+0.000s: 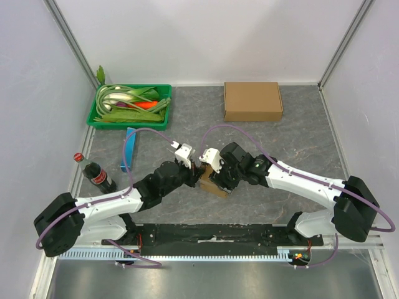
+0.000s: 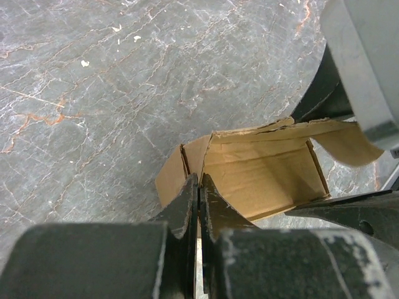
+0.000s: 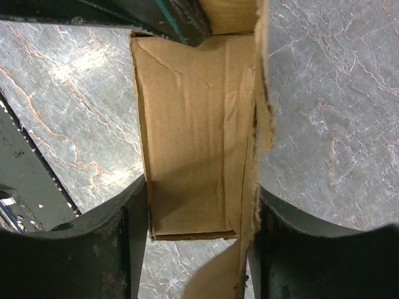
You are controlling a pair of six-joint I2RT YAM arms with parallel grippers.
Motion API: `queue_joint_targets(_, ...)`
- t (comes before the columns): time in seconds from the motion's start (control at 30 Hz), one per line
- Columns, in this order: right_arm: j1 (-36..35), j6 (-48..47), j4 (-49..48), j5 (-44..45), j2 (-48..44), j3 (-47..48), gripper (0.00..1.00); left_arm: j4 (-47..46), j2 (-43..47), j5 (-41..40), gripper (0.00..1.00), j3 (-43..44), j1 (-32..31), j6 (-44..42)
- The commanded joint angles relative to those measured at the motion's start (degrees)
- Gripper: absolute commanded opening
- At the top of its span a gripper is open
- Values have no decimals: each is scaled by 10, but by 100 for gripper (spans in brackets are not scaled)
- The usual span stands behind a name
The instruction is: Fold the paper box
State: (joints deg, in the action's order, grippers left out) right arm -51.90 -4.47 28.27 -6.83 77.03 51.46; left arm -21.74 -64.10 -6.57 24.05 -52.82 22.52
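The paper box (image 1: 214,185) is held above the tabletop (image 1: 299,143) just ahead of the arm bases, near the middle, between the two arms. It is open-topped and half formed. The walls stand up around a brown floor, and one long wall carries a ragged top edge with a loose flap curling off its end.

Your right end effector (image 3: 199,243) straddles the box across its narrow width. One finger lies against each long wall, so the jaws stand fairly wide but are closed on the cardboard. That grip looks meant to hold the walls upright and keep the box off the table.

Your left end effector (image 2: 198,193) is closed tight at the box's end nearest it. Its tips meet where the short wall folds, and they appear to pinch that thin edge. I judge this is to crease or steer the end panel while the other arm braces.

The rest lies well apart and out of your way: a flat closed carton (image 1: 252,101) at the far side, a green basket (image 1: 93,118) of vegetables at far left, and a cola bottle (image 1: 96,174) by the left arm.
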Motion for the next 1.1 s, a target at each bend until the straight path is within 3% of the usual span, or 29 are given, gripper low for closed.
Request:
queue_joint_targets(0.0, -1, 14, -21, -13, 7, 8, 61, 30, -5, -14, 2, -23, -26, 15)
queue_joint_targets(0.1, -1, 34, -26, -8, 7, 8, 62, 35, -9, -37, 2, -23, -39, 14)
queue_joint_targets(0.2, -1, 80, -27, 13, 1, 14, 71, 49, -9, -62, 2, -16, -46, 14)
queue_joint_targets(0.3, -1, 154, 14, 30, -28, 39, 75, 62, -9, -78, 2, -10, -50, 20)
queue_joint_targets(0.33, 0, 208, 47, 44, -40, 46, 83, 65, -8, -82, 2, -9, -51, 21)
queue_joint_targets(0.4, 1, 256, 92, 52, -73, 78, 89, 78, -5, -87, 2, -5, -52, 23)
queue_joint_targets(0.5, 6, 355, 168, 94, -122, 109, 91, 85, -1, -94, 2, -3, -57, 21)
queue_joint_targets(0.63, 2, 426, 223, 69, -116, 121, 76, 86, 0, -100, 2, -2, -61, 28)
queue_joint_targets(0.77, -19, 427, 246, 139, -95, 140, 64, 93, 0, -108, 2, 3, -67, 29)
queue_joint_targets(0.9, -22, 409, 251, 161, -72, 133, 31, 103, 5, -113, 2, 6, -72, 24)
queue_joint_targets(1.07, -30, 412, 253, 185, -65, 121, 25, 112, 11, -122, 2, 9, -74, 18)
